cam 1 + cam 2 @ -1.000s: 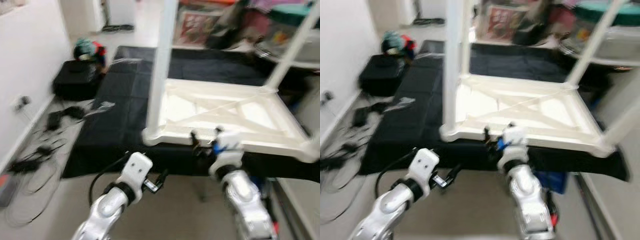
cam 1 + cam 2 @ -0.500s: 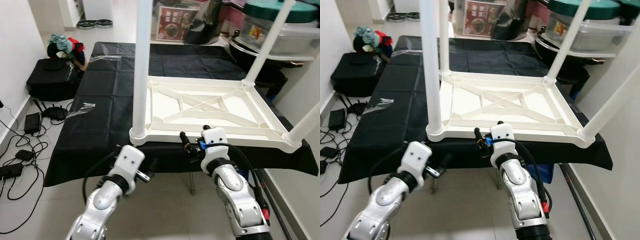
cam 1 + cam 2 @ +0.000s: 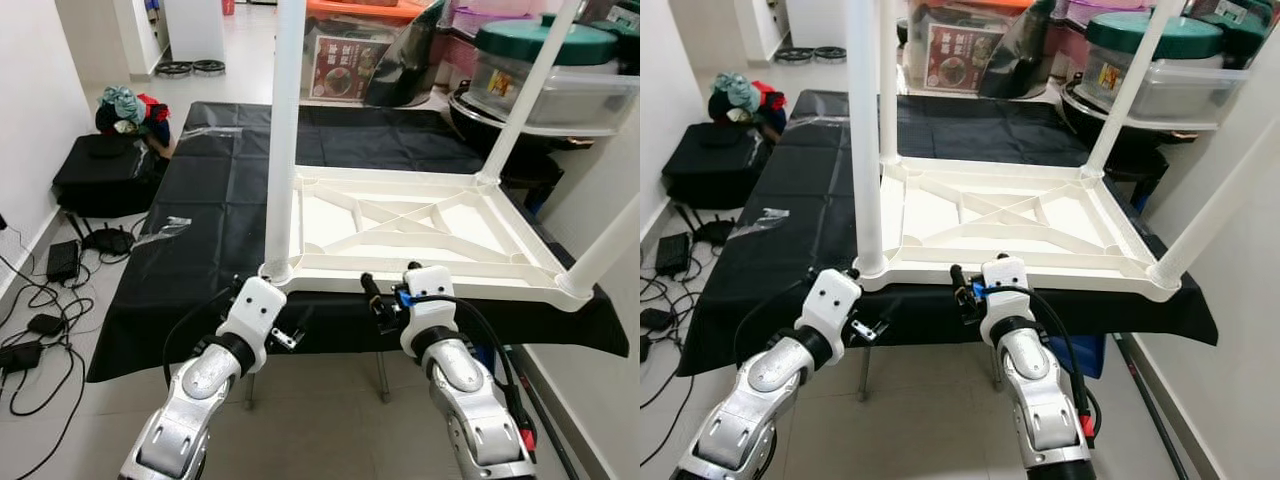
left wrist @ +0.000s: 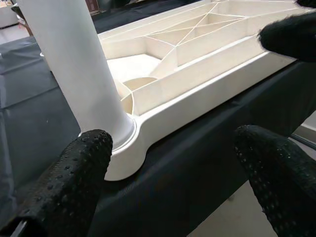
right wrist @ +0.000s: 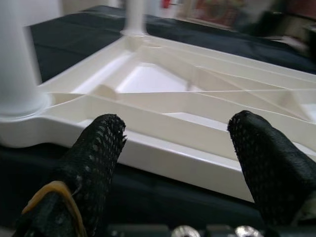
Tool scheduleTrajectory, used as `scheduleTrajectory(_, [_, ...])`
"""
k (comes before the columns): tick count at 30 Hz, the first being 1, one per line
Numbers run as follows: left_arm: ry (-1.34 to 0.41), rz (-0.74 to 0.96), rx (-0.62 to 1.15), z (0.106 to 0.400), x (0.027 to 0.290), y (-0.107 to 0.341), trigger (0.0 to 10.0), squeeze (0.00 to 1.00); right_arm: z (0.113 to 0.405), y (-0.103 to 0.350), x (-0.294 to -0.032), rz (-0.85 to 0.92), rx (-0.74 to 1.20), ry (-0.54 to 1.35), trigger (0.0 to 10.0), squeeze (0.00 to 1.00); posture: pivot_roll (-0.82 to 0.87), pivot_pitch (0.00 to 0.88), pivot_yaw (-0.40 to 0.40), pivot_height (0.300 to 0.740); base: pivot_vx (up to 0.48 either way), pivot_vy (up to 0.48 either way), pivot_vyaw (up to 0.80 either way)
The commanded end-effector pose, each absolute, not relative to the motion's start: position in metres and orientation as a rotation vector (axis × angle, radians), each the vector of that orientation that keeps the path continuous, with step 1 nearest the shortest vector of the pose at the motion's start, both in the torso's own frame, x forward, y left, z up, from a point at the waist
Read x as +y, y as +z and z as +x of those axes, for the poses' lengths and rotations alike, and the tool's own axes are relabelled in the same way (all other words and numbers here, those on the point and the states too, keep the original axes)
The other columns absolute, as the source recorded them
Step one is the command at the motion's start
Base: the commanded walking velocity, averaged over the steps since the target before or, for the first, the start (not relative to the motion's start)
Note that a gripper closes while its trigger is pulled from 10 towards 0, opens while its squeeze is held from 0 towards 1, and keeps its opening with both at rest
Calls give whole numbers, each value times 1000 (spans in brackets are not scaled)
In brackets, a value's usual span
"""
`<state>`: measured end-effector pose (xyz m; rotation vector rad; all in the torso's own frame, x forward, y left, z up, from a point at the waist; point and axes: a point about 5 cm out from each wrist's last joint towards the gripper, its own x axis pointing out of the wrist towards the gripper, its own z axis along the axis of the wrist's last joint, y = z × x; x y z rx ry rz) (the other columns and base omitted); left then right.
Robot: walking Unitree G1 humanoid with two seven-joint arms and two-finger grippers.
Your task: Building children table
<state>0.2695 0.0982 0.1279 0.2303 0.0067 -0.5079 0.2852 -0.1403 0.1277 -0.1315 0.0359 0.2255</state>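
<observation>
On the floor at far left lie a black soft bag (image 3: pixel 105 172) and tangled black cables (image 3: pixel 40 310), well apart from the work. The work sits on a surface draped in black cloth (image 3: pixel 215 190): an upside-down white plastic children's table (image 3: pixel 420 235), cross-ribbed underside up, with round white legs standing from its corners.

The left claw (image 3: pixel 285 333) hovers just above the near edge of the surface, beside the near-left white leg (image 3: pixel 283 140) and its rounded corner socket (image 4: pixel 123 148). Its black dotted fingers (image 4: pixel 74 173) are spread wide, holding nothing; the left wrist view looks straight at that socket. The right claw (image 3: pixel 385 300) is at the middle of the table's near rim (image 5: pixel 163 153), fingers (image 5: pixel 98 148) likewise spread and empty, not touching it.

The legs all appear seated, so the step in hand is likely to check or press this near-left leg home, or to grip the frame for turning over. To do it well, the left claw should move in and close squarely round the leg low down, just above the socket, while the right claw clamps the rim to stop the light frame sliding on the cloth. A high grip on the leg would probably lever it out or tip the table.
</observation>
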Motion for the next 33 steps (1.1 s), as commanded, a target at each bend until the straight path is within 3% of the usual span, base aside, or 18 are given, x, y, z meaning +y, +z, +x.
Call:
scheduleTrajectory(1, [-523,222,16,269,95,126,10000,0,284,127,-140,-121,50,237,10000,0,114,1,-82,740,0,0,0])
scheduleTrajectory(10, [-535,215,37,264,88,122,10000,0,287,135,-146,-134,14,277,10000,0,109,19,-80,740,0,0,0])
scheduleTrajectory(16, [-526,233,-19,295,90,139,10000,0,289,139,-148,-132,-6,211,10000,0,113,38,-81,740,0,0,0])
scheduleTrajectory(20, [-526,233,-19,295,90,139,10000,0,289,139,-148,-132,-6,211,10000,0,113,38,-81,740,0,0,0])
scheduleTrajectory(22, [-526,245,-38,305,89,146,10000,0,289,142,-149,-119,-18,195,10000,0,111,44,-77,740,0,0,0])
scheduleTrajectory(24, [-540,261,-93,333,81,167,10000,0,287,150,-150,-101,-39,165,10000,0,102,75,-57,740,0,0,0])
scheduleTrajectory(28, [-544,263,-101,338,80,170,10000,0,286,150,-151,-102,-37,161,10000,0,102,75,-57,740,0,0,0])
scheduleTrajectory(33, [-546,287,-112,365,87,188,10000,0,282,153,-152,-95,-39,139,10000,0,87,106,-34,740,0,0,0])
